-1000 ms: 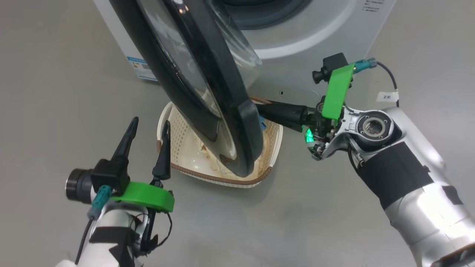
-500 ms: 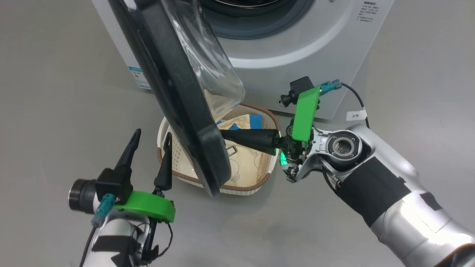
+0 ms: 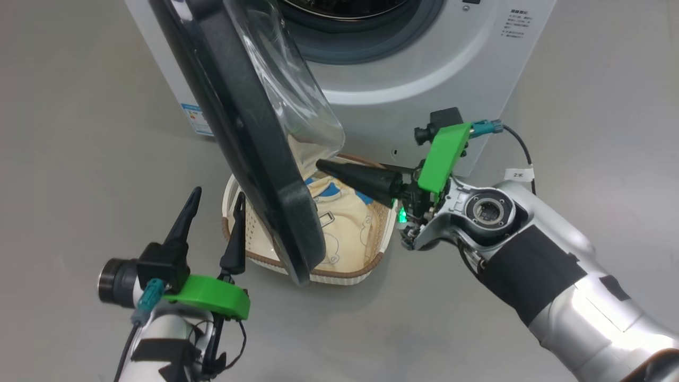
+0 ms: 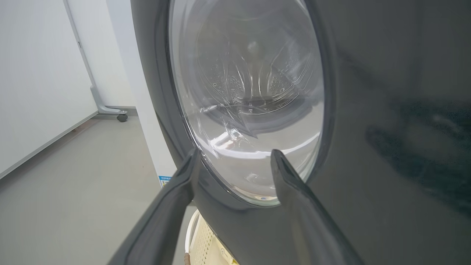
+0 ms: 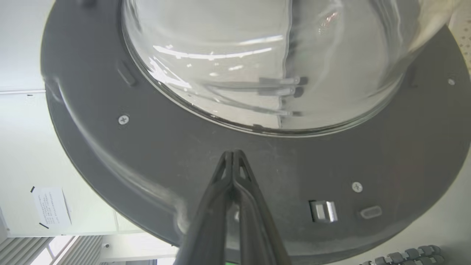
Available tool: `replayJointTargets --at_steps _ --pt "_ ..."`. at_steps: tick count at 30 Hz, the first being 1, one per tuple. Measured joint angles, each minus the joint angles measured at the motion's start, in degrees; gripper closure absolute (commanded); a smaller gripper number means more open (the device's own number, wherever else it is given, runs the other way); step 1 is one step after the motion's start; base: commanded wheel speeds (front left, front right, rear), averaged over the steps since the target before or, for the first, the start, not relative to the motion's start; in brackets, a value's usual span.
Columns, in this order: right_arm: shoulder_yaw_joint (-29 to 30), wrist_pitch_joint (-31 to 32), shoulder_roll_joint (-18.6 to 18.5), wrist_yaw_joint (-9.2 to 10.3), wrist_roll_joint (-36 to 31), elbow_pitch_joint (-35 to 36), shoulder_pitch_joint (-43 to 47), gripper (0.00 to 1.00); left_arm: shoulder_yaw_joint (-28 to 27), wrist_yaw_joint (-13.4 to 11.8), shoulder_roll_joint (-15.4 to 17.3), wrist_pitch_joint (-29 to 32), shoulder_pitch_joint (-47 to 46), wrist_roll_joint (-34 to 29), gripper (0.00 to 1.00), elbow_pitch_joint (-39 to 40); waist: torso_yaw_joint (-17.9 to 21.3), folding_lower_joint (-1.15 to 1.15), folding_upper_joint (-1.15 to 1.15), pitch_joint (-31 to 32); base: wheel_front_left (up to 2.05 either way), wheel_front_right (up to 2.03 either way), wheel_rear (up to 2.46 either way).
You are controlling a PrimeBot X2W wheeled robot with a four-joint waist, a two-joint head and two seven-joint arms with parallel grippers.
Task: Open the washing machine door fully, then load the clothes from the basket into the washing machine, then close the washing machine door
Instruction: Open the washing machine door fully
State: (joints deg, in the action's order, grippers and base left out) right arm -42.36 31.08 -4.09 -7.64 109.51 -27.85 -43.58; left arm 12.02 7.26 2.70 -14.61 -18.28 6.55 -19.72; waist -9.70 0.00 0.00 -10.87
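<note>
White washer [image 3: 424, 69] stands ahead of us, its black door [image 3: 249, 159] about half open and edge-on above the basket [image 3: 339, 276] on the floor. The clothes [image 3: 345, 223] lie in the basket, partly hidden behind the door's lower edge. Our right end effector [image 3: 320, 163] is clenched and empty, its tip at the door's inner face just below the glass bowl. The door lies to its left, so we judge the push must go leftward. Our left end effector [image 3: 218, 192], spread wide and empty, hangs beside the door's outer face.
</note>
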Motion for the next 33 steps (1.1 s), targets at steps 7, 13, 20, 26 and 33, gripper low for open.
replayJointTargets --at_steps 7,13,20,26,33 --pt "5.41 -11.58 -2.36 0.0 -2.89 2.05 0.72 0.63 -0.23 -0.05 0.08 0.0 0.2 0.0 0.0 -0.13 0.46 0.0 0.0 0.41 0.0 0.0 0.0" --pt "8.95 -22.16 -6.22 0.0 -8.35 3.9 4.22 0.0 -0.65 -0.24 0.34 0.0 1.41 0.0 0.0 -0.4 1.43 0.0 0.0 1.1 0.0 0.0 0.0" --pt "10.05 -35.78 -11.13 0.0 -19.95 3.41 6.25 0.0 -0.82 -0.59 0.96 0.0 2.85 0.0 0.0 -0.42 3.12 0.0 0.0 2.45 0.0 0.0 0.0" --pt "10.22 -43.05 -13.57 0.0 -28.92 0.57 7.25 0.0 -0.8 -0.74 1.21 0.0 3.54 0.0 0.0 -0.6 4.03 0.0 0.0 3.42 0.0 0.0 0.0" --pt "18.07 -45.3 -14.86 0.0 -51.16 -3.94 8.73 0.0 -0.76 -0.77 1.59 0.0 3.93 0.01 0.0 -0.68 5.17 0.0 0.0 4.66 0.0 0.0 0.0"
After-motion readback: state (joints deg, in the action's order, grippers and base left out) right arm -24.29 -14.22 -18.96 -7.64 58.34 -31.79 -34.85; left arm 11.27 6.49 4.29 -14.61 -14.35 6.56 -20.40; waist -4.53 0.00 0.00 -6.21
